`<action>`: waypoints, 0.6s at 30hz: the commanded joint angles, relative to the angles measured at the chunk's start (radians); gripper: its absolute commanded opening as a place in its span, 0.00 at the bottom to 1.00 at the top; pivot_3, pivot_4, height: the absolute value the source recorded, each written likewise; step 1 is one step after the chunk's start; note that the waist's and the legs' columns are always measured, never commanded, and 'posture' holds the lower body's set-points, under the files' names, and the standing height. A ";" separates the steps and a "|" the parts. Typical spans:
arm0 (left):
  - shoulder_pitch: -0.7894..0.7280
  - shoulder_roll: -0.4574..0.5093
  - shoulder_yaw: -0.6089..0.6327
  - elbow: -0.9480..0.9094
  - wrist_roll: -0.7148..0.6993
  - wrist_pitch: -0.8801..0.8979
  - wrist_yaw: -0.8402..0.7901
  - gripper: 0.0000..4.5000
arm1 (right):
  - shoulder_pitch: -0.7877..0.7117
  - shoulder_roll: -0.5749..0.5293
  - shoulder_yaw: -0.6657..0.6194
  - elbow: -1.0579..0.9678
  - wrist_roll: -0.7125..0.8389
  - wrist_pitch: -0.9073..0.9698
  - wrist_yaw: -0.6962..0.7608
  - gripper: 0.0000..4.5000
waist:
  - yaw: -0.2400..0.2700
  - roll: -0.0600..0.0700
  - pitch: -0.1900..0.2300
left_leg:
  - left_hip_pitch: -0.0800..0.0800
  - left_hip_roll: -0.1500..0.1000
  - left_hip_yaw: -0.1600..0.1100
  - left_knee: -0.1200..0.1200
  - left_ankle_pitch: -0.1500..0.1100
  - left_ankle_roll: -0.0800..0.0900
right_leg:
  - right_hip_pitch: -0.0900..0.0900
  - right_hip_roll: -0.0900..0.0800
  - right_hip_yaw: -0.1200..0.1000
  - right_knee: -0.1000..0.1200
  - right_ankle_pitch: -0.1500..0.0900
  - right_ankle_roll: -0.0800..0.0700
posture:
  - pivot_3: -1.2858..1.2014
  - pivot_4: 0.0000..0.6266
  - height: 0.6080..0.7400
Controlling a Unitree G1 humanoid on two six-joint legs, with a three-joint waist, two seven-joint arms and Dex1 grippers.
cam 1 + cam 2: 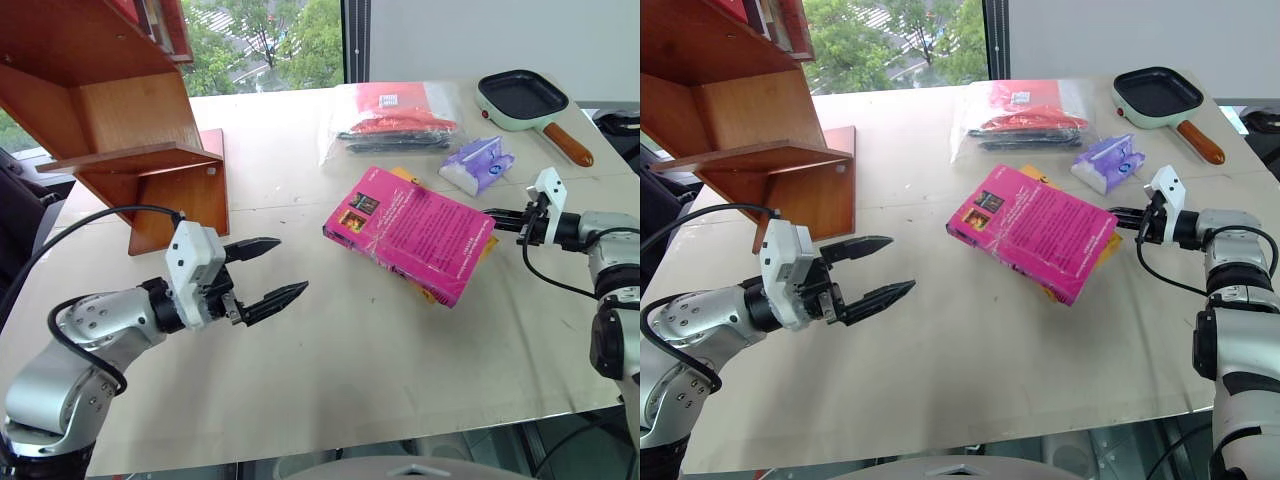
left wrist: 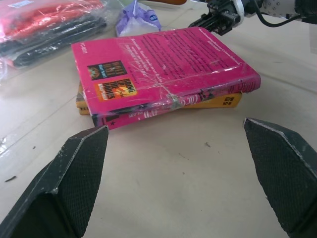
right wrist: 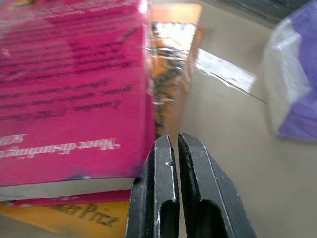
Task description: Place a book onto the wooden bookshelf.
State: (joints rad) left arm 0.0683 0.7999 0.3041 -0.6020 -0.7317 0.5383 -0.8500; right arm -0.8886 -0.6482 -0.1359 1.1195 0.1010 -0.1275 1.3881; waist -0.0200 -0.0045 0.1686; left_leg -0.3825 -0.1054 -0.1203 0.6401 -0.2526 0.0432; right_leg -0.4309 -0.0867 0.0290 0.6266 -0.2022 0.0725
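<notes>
Magenta-pink thick paperback book lies on a yellow book on the surface, unlifted. The right pincer, closed and empty, touches its far corner; the left pincer gapes wide nearby, empty. Next: grasp it, then carry it to the reddish-brown wooden bookshelf.

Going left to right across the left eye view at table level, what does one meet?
Wooden bookshelf → left gripper, open → pink book lying on a yellow book → right gripper, shut, at the book's right edge.
</notes>
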 commanded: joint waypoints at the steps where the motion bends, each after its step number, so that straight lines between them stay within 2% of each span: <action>1: -0.021 0.003 0.006 0.003 0.000 -0.020 -0.011 1.00 | 0.038 -0.007 -0.007 -0.121 0.049 0.053 0.033 0.01 | 0.003 0.000 0.000 | 0.000 0.001 0.000 0.000 0.000 0.000 | 0.000 0.000 0.000 0.000 0.000 0.000 | 0.52 0.24 1.00; 18: -0.026 0.007 0.000 0.016 0.002 -0.015 -0.036 1.00 | 0.184 0.007 0.020 -0.398 0.139 0.262 0.046 0.01 | 0.005 0.000 0.000 | 0.000 0.003 0.001 0.003 -0.001 -0.001 | 0.000 0.001 0.000 0.001 0.001 -0.002 | 0.52 0.24 1.00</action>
State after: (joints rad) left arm 0.0419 0.8002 0.2934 -0.5749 -0.7289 0.5352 -0.8791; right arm -0.7071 -0.6356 -0.1154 0.7631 0.2140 0.1226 1.4239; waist -0.0152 -0.0044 0.1685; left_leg -0.3829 -0.1026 -0.1197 0.6431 -0.2534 0.0419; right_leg -0.4308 -0.0854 0.0287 0.6271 -0.2011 0.0710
